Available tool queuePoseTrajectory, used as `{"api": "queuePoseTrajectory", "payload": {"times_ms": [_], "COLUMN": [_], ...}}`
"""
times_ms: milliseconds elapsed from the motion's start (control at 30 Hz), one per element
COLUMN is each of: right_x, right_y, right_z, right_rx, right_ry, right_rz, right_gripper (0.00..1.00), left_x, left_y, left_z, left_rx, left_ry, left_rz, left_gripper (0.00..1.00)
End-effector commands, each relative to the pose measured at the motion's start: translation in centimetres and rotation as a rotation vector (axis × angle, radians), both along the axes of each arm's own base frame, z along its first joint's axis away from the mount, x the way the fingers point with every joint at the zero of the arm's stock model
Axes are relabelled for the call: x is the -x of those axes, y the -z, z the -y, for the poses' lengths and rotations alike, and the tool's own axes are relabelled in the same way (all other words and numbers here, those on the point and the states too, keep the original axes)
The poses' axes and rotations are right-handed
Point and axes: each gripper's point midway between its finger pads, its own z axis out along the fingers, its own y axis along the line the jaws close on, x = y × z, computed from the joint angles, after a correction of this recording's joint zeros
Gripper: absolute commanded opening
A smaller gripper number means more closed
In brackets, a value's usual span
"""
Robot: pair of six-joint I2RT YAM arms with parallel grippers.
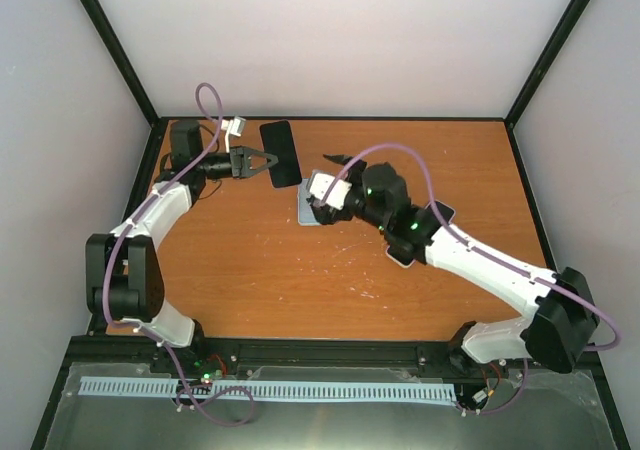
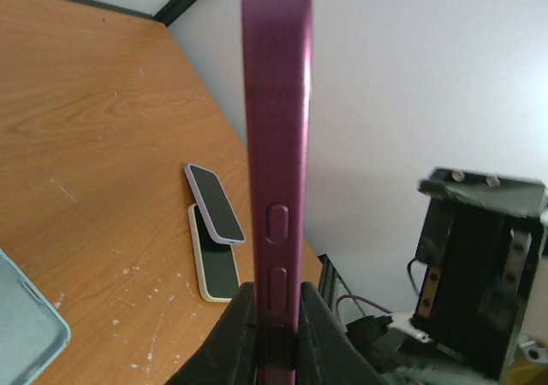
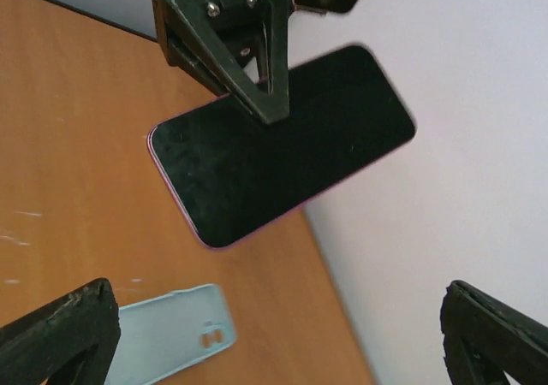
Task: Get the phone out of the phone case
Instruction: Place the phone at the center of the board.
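Note:
My left gripper [image 1: 266,161] is shut on a long side of a phone [image 1: 282,153] with a black screen in a magenta case and holds it above the table at the back. In the left wrist view the case's edge [image 2: 276,145], with its side buttons, stands upright between my closed fingers [image 2: 240,334]. My right gripper [image 1: 318,195] is open and empty just right of the phone. In the right wrist view its fingertips [image 3: 60,334] are spread wide below the phone's screen [image 3: 282,145], apart from it, with the left gripper [image 3: 231,51] clamped on it.
An empty light blue case [image 1: 308,213] lies on the table under my right gripper and also shows in the right wrist view [image 3: 171,334]. A purple-cased phone [image 2: 216,202] leans on a cream-cased phone [image 2: 214,257] at the right. White walls enclose the table [image 1: 250,270].

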Motion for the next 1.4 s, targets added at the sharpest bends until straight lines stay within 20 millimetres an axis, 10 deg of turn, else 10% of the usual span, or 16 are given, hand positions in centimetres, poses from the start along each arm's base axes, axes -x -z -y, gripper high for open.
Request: {"api": "queuePoseTrajectory", "payload": {"times_ms": [0,500,1367], "right_x": [2.7,-1.1,-5.4], "right_y": [3.6,0.1,1.4], "right_z": [1.4,3.2,2.6], "right_rx": [-0.100,-0.541,-0.713], "right_ry": [-0.056,-0.255,-0.267], "right_rz": [-0.577,-1.312,-1.468], "right_gripper": [1.00,1.00,0.31], "left_x": [0.8,2.4,0.7], "left_y": [-2.8,-3.3,-2.2], "left_z": [-0.1,4.8,8.5], "left_rx": [-0.010,0.025,0.089], "left_ry": [0.018,0.198,0.279], "left_rz": [0.251,0.455,0.356], "left_gripper": [0.01,0.01,0.02]}}
